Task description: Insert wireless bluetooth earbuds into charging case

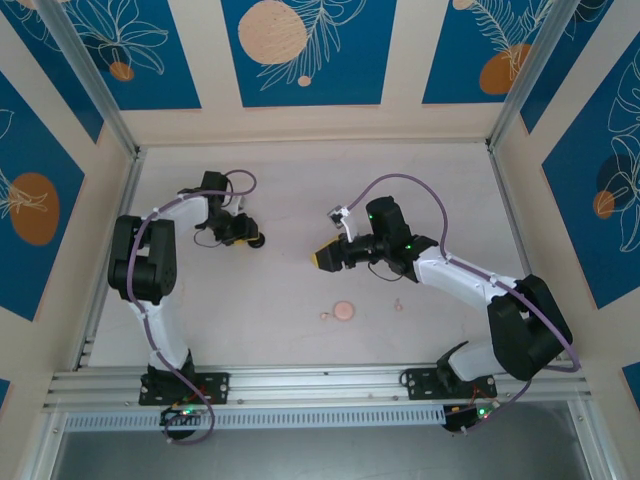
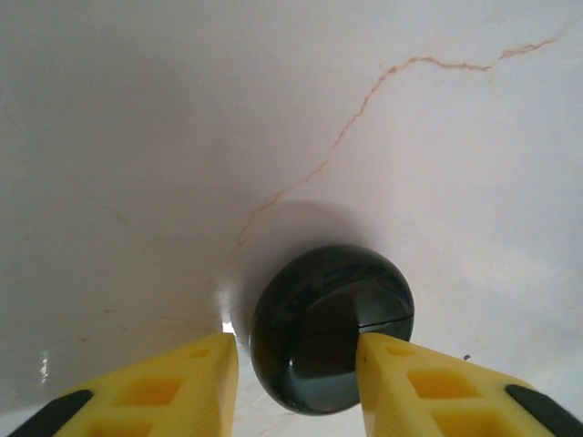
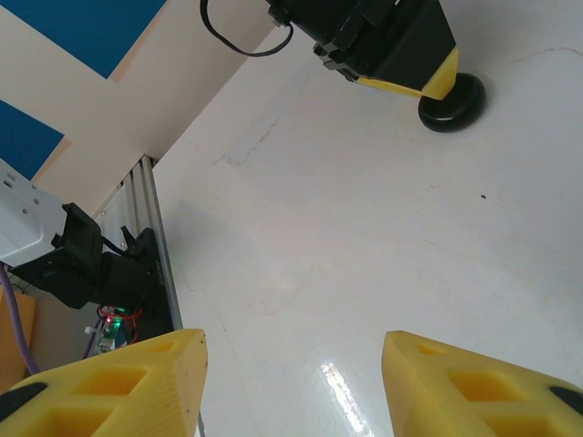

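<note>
The left tool (image 2: 293,353) is low over the surface (image 1: 280,290), its yellow fingers (image 2: 173,387) partly open over a glossy black round case (image 2: 332,323). In the left wrist view the finger on the right of the picture overlaps the case. The other stands just clear of it, with a thin strip of surface showing between. The case lies flat, with a fine seam running across its dome. In the top view this pair sits in the left part of the surface.

The right tool (image 3: 293,364) hangs above the middle of the surface with its fingers partly open and nothing between them. It points toward the left tool and is well apart from it.

Nearer the arm bases, a pale pink disc (image 1: 343,311) lies flat. One tiny pale pink bud (image 1: 323,316) rests just to its left. Another pale pink bud (image 1: 397,306) lies further to its right, below the right arm. Both are too small for their shape to be made out.
</note>
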